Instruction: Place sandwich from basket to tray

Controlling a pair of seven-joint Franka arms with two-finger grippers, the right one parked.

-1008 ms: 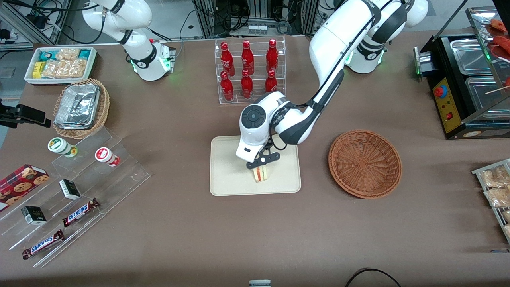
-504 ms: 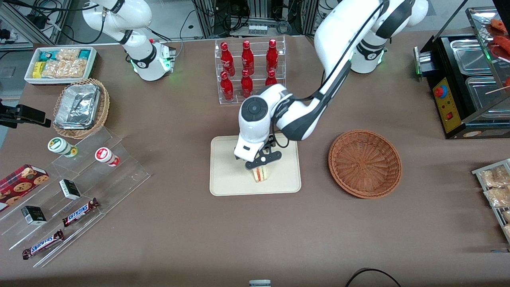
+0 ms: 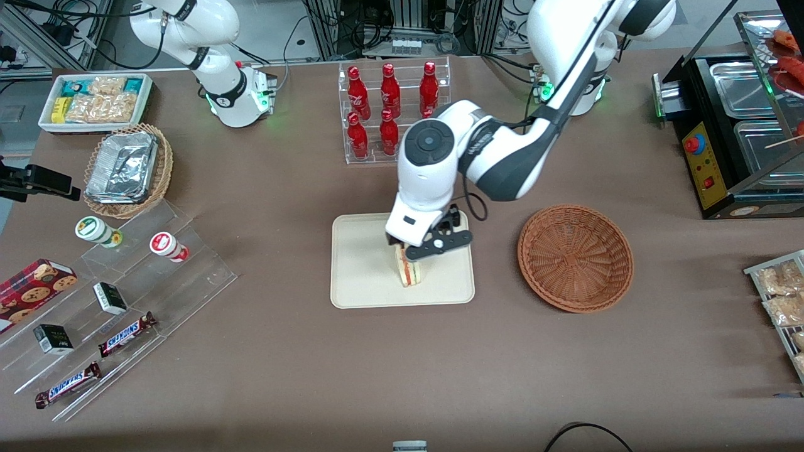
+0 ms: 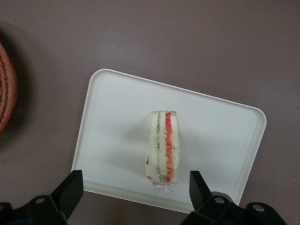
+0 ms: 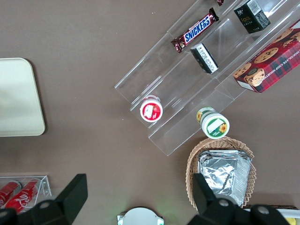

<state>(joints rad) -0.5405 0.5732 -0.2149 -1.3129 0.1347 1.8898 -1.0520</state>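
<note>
The sandwich stands on its edge on the cream tray, its red, orange and green layers showing. My left gripper hangs above the tray, lifted clear of the sandwich. It is open, with both black fingers spread wide and nothing between them. The reddish-brown woven basket sits beside the tray toward the working arm's end, with nothing in it; its rim shows in the left wrist view.
A clear rack of red bottles stands farther from the front camera than the tray. A clear stepped display with snack bars and cups and a lighter wicker basket of foil trays lie toward the parked arm's end. A black food warmer stands at the working arm's end.
The gripper has let go of the sandwich, opened and risen above it. The arm's wrist swung up and toward the basket. The sandwich stays upright on the tray.
</note>
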